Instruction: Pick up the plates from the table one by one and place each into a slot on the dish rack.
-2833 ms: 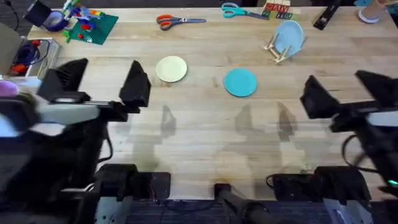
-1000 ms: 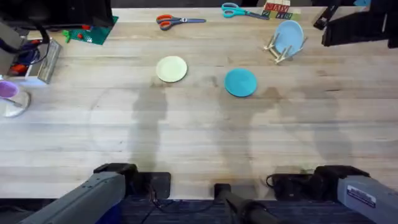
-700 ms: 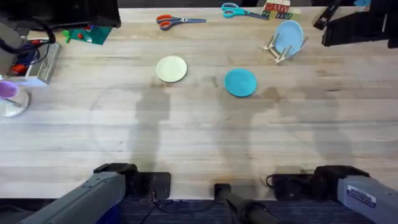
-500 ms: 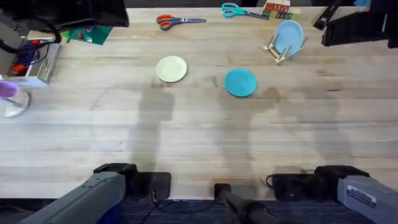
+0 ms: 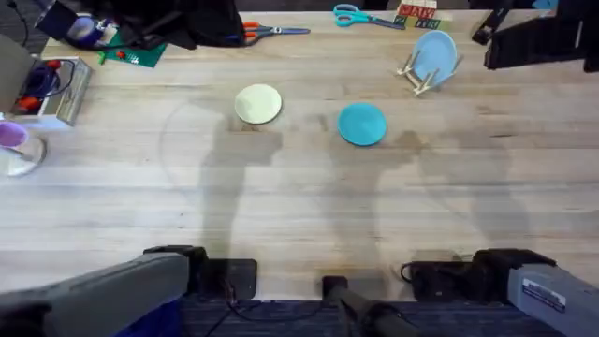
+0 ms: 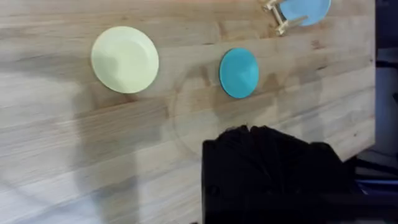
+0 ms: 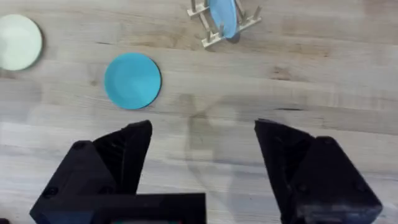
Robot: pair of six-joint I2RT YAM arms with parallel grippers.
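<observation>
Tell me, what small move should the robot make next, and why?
Probably move the shut left gripper right, over toward the cream plate. That plate and the teal plate lie flat on the table, while the dish rack already holds a light blue plate; both grippers hold nothing.

We see the table (image 5: 299, 206), pale planks, carrying a cream plate (image 5: 257, 103) left of centre, a teal plate (image 5: 361, 124) beside it, the dish rack (image 5: 418, 75) upper right, and two scissors (image 5: 267, 32) along the top edge.
</observation>
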